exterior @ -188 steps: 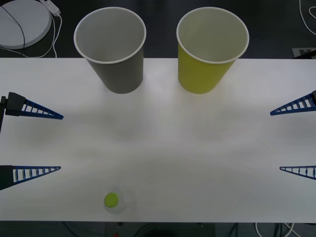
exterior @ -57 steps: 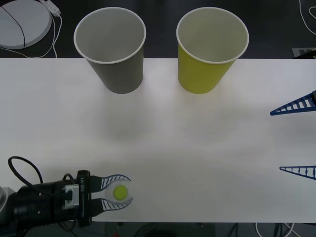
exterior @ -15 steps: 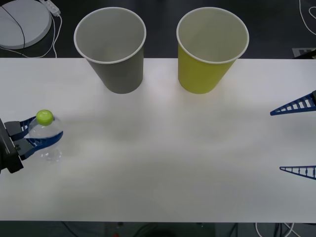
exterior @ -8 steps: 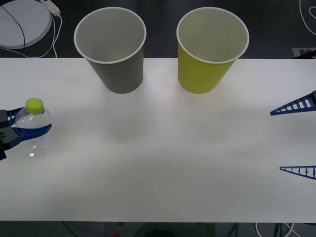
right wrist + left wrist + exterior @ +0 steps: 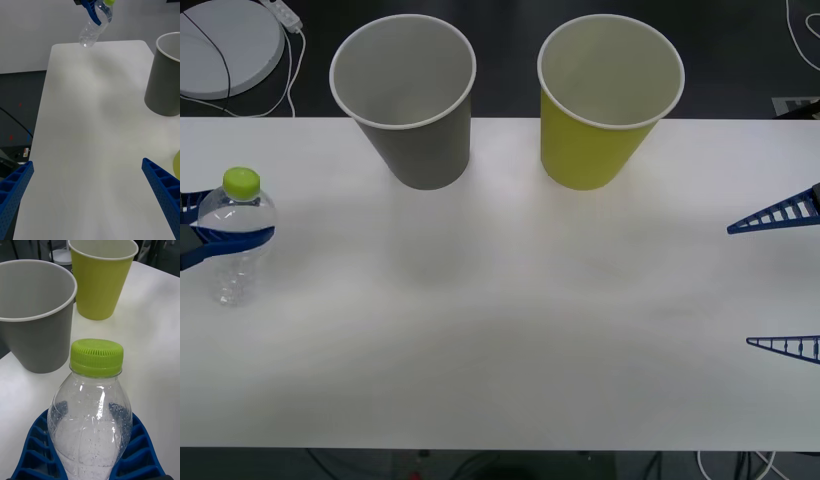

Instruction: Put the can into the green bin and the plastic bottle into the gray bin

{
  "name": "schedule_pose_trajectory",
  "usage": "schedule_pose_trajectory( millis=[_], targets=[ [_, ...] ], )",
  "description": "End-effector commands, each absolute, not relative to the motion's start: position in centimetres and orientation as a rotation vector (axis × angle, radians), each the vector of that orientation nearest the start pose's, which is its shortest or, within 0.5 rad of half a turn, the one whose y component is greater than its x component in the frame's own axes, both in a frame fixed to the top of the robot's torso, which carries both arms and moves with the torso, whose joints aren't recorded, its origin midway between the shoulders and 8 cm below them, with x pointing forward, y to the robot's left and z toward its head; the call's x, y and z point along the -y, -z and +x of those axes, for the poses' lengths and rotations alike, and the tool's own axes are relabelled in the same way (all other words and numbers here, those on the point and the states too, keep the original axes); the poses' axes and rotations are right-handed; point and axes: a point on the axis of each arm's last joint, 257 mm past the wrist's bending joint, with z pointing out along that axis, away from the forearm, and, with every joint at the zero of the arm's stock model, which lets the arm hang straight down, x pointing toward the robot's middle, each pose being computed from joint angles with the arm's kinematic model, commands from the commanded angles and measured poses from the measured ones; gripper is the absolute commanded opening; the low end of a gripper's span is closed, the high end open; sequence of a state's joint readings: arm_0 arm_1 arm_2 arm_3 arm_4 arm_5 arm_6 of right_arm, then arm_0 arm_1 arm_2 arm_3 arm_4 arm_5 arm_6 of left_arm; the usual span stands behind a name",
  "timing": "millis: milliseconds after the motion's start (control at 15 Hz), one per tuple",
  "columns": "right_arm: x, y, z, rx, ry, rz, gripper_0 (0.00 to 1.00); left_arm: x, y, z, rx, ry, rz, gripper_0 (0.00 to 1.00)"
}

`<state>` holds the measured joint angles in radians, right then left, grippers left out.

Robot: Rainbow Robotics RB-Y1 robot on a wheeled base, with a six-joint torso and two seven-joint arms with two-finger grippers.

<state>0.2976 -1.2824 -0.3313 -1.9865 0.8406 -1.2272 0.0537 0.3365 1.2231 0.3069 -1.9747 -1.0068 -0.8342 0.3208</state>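
Note:
My left gripper [image 5: 220, 238] is shut on the plastic bottle [image 5: 236, 240], holding it tilted above the table's left edge with its lime-green cap [image 5: 96, 356] up. The right wrist view shows the bottle [image 5: 95, 25] hanging clear of the tabletop. Behind and to the right of it, the gray bin [image 5: 407, 98] stands upright at the table's back edge. Beside that stands the green bin [image 5: 608, 98]. Both bins look empty inside. At the table's right edge my right gripper [image 5: 778, 282] is parked, open and holding nothing. The can is out of view.
The white table [image 5: 520, 320] spreads bare between the bottle and the bins. A round white disc [image 5: 225, 40] with a cable lies on the dark floor beyond the back left corner. More cables run at the far right [image 5: 805, 30].
The left gripper took the bottle from the table's front edge and lifted it. Over the last second it carried the bottle farther from the robot along the left edge. The right arm has stayed still.

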Motion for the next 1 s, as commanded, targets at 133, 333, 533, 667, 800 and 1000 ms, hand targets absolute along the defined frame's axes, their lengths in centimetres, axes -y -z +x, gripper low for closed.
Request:
schedule_pose_trajectory(
  millis=[133, 333, 533, 667, 800, 1000],
  targets=[
    [24.8, 8.7, 29.9, -1.379, -0.516, -1.617, 1.00, -30.4, 7.7, 40.2, -1.701, 0.323, 1.050, 0.00],
    [24.8, 8.7, 29.9, -1.379, -0.516, -1.617, 1.00, -31.4, 6.7, 41.4, -1.726, 0.282, 1.059, 0.00],
    [24.8, 8.7, 29.9, -1.379, -0.516, -1.617, 1.00, -32.0, 5.6, 42.3, -1.770, 0.255, 1.090, 0.00],
    [24.8, 8.7, 29.9, -1.379, -0.516, -1.617, 1.00, -32.1, 4.6, 42.8, -1.795, 0.234, 1.086, 0.00],
    [24.8, 8.7, 29.9, -1.379, -0.516, -1.617, 1.00, -32.4, 3.6, 43.1, -1.835, 0.217, 1.105, 0.00],
    [24.8, 8.7, 29.9, -1.379, -0.516, -1.617, 1.00, -33.0, 1.9, 43.5, -1.878, 0.190, 1.112, 0.00]
  ],
)
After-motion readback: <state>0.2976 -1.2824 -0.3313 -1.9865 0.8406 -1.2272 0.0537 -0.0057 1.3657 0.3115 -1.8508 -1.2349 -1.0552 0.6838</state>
